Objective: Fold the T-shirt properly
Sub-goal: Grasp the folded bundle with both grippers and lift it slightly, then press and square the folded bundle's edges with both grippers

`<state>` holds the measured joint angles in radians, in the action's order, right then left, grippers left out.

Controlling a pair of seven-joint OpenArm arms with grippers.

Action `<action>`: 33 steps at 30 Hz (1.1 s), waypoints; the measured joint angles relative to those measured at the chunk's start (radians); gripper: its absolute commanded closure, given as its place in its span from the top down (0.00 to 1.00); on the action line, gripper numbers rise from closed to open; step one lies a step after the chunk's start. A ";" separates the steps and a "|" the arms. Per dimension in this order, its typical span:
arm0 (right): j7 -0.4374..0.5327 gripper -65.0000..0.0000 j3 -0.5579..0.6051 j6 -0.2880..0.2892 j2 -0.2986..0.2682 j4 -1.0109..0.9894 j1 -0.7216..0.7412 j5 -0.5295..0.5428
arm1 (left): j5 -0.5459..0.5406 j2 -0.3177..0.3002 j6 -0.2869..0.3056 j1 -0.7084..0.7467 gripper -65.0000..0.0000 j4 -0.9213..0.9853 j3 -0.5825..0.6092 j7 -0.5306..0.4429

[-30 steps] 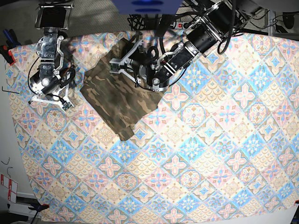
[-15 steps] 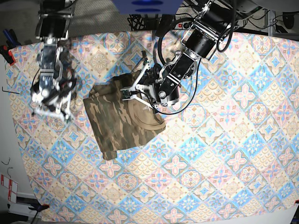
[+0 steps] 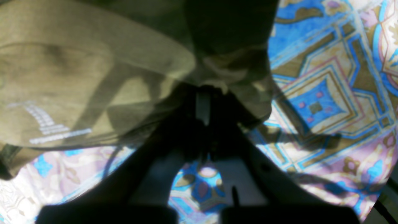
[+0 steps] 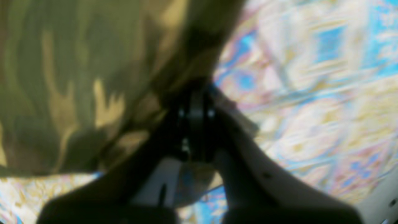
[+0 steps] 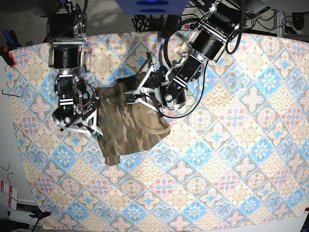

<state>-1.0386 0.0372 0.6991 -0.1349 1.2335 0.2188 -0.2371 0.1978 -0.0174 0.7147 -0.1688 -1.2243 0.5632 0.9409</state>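
The soft, rumpled camouflage T-shirt (image 5: 126, 123) lay bunched, long axis diagonal; only the left gripper's fingers pinched its cloth.

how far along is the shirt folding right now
Partly done: the T-shirt lies bunched into a rough, uneven bundle on the patterned tablecloth. In hand: only the left gripper is shut on its cloth. Left: squaring it into a neat, flat fold.

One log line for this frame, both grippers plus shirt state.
left gripper: shut on camouflage cloth T-shirt | right gripper: shut, empty, at T-shirt edge | T-shirt: bunched, partly folded on patterned tablecloth
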 measured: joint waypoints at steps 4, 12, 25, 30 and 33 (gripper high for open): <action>-0.019 0.01 0.085 -0.004 0.002 -0.004 -0.001 -0.018 | -0.024 0.004 0.023 -0.003 0.00 0.009 -0.101 -0.015; -0.005 0.01 0.214 -0.001 0.012 0.179 -0.153 -0.005 | 0.101 -0.016 -0.014 -0.061 0.00 0.024 -0.295 0.016; -0.076 0.01 0.383 0.003 0.013 0.359 -0.197 -0.010 | 0.166 0.084 -0.010 -0.131 0.00 0.229 -0.512 -0.276; -0.065 0.01 0.365 0.005 0.024 0.389 -0.204 0.009 | 0.194 0.104 -0.011 -0.112 0.00 0.155 -0.528 -0.254; -0.077 0.01 0.274 0.002 0.015 0.467 -0.200 -0.008 | 0.190 0.107 -0.011 -0.081 0.00 -0.016 -0.553 -0.254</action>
<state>-1.1160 0.3115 0.7013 -0.1200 1.7000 0.0185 -0.2447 0.3878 0.0895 0.7033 -0.2501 -1.2407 0.0105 0.6872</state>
